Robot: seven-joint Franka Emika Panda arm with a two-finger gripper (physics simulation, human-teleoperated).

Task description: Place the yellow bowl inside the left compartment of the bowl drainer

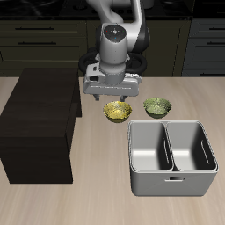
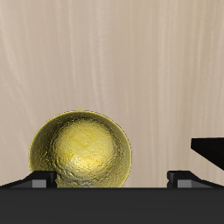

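**Gripper hung open above the yellow bowl**

While the dark box [image 1: 39,119] stood at one side, the gripper [image 1: 112,95] hung over the table [image 1: 88,202] with fingers [image 2: 38,179] spread, holding nothing. Just beneath it sat the yellow bowl [image 1: 117,111], beside an olive-green bowl [image 1: 157,106]. Nearer the front edge stood the bowl drainer [image 1: 173,182], both wells bare.

even soft light, faint shadows, sharp renders
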